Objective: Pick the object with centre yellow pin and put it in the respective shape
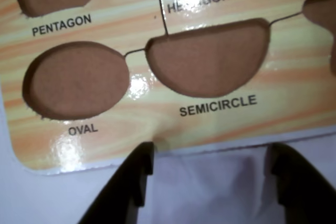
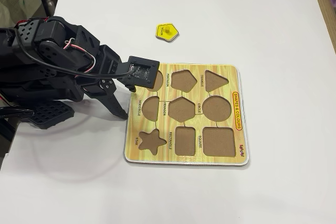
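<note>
- Look at the fixed view: the small yellow five-sided puzzle piece (image 2: 166,31) lies flat on the white table (image 2: 262,14), near the top middle of the frame. It has a darker yellow pin in its middle and a tiny word you cannot read.
- The yellow piece sits well apart from the wooden shape board (image 2: 239,124), which fills the lower right middle of that frame. All the board's shape holes show brown bottoms.
- Your black two-finger gripper (image 2: 116,104) hangs at the left edge of the board, far from the yellow piece.
- In the wrist view, the gripper's fingers (image 1: 210,182) stand wide apart at the bottom of the frame, holding nothing.
- Above them you see the oval hole (image 1: 76,80) and the semicircle hole (image 1: 210,56).
</note>
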Action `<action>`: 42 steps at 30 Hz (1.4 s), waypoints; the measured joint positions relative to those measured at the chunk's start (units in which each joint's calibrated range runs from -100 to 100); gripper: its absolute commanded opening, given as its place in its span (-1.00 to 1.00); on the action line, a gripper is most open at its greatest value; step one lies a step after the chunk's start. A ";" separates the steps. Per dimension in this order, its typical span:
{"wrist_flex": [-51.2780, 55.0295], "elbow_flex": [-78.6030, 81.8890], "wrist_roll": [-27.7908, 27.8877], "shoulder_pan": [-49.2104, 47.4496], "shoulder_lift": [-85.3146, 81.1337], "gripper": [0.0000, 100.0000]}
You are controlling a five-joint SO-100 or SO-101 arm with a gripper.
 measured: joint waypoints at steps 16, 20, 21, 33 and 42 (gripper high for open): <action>1.29 -28.24 -0.10 -0.19 36.00 -0.51; 1.29 -38.94 -0.16 -0.19 46.99 -0.51; 1.29 -41.55 -0.16 -0.19 50.26 -0.51; 1.29 -65.11 0.10 -0.19 81.01 -0.51; 1.20 -68.44 0.10 -0.19 92.78 -0.51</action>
